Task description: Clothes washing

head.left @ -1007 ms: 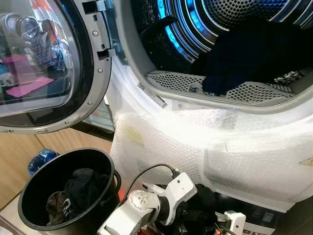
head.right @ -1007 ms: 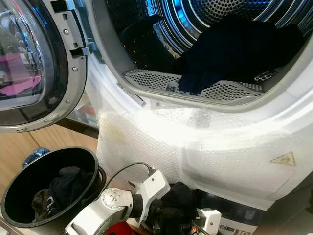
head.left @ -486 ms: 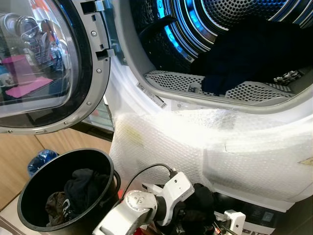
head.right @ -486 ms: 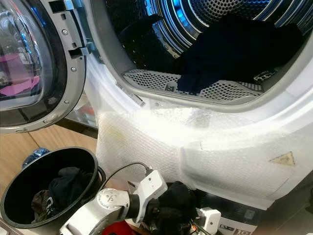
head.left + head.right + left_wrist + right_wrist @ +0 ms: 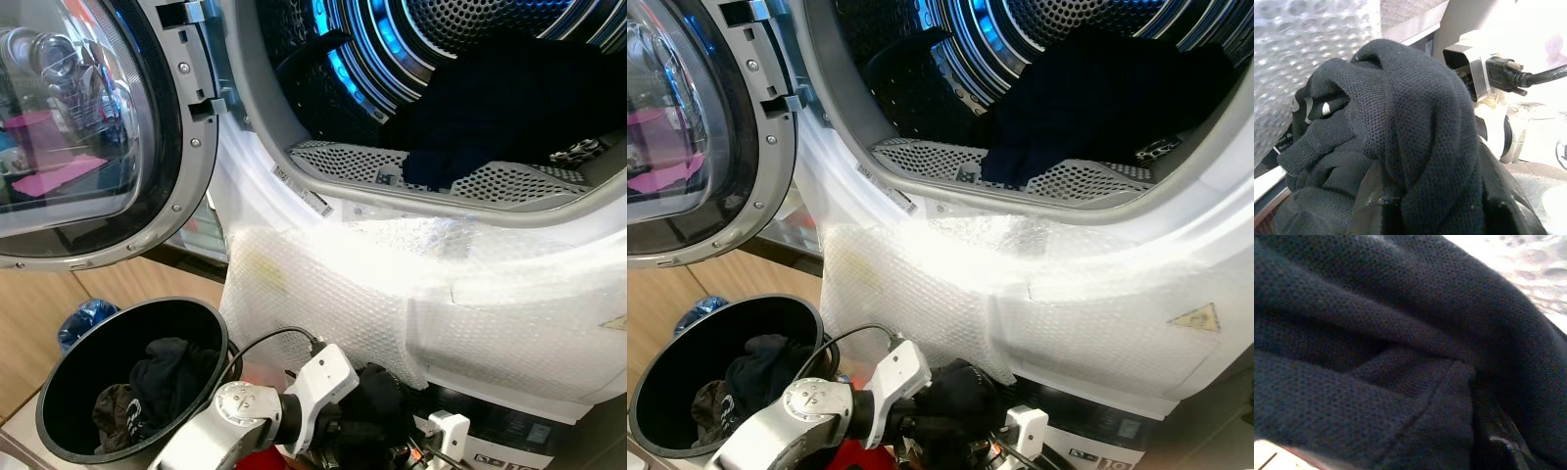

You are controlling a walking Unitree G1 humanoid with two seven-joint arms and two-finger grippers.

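I've got the left tool clamped on a black knit garment, bunched with no clear long axis; right tool's grip I cannot tell. The drum opening lies at 12 o'clock, the bucket at 9, bubble-wrapped front between

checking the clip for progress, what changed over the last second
The left arm drew back toward the robot's left, taking the bunched black garment with it. The bucket with its dark clothes, the open door and the dark laundry in the drum stayed put.
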